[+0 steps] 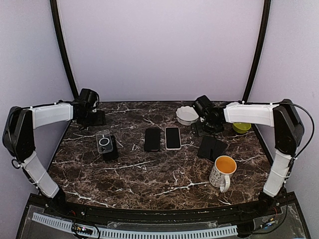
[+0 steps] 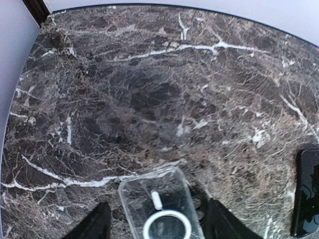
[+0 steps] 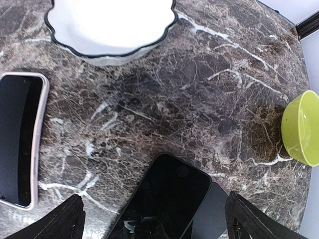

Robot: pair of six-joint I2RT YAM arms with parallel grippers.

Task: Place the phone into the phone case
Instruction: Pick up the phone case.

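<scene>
Top external: at least four phones [image 1: 152, 139], one clear case [image 1: 103, 142], two bowls [image 1: 187, 115], one mug [image 1: 222, 171]; both jaws spread wide, empty

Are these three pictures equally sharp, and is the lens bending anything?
Top external view: even, soft light and crisp, though the frame poles look curved, probably a lens effect. Left wrist view: softest, the marble tabletop looks smeared and the clear case hazy. Right wrist view: sharper, but the white bowl is washed out bright.

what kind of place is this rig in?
Probably a robot test booth, not a home: plain lilac backdrop, marble-look table with two arms bolted at its edge, staged props like a phone and mug.
</scene>
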